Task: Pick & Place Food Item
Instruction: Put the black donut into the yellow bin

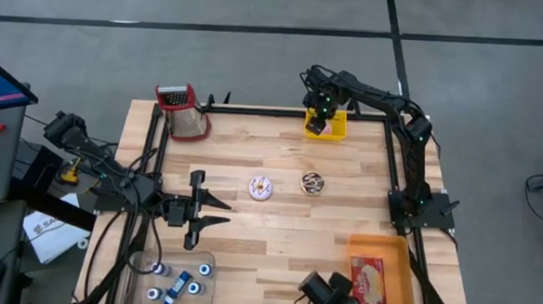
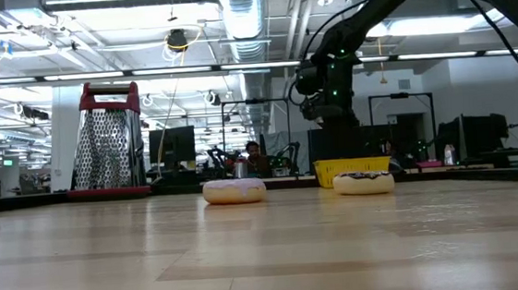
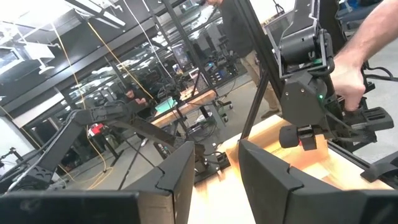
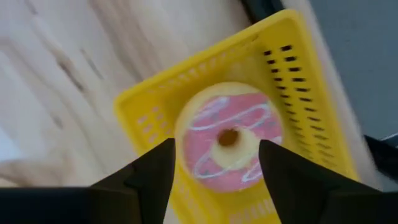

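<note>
My right hand is spread wide, pointing down over the pink donut, which lies in the yellow basket at the counter's far edge. Risk: a finger snags the basket wall as I lift, tipping it. Left hand part open, idle, empty.

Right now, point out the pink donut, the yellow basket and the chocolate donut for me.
pink donut (image 4: 229,138): right wrist view, on its pink icing beside the hole.
yellow basket (image 4: 295,74): right wrist view, on its slotted side wall.
chocolate donut (image 1: 313,183): high view, on its top.
</note>
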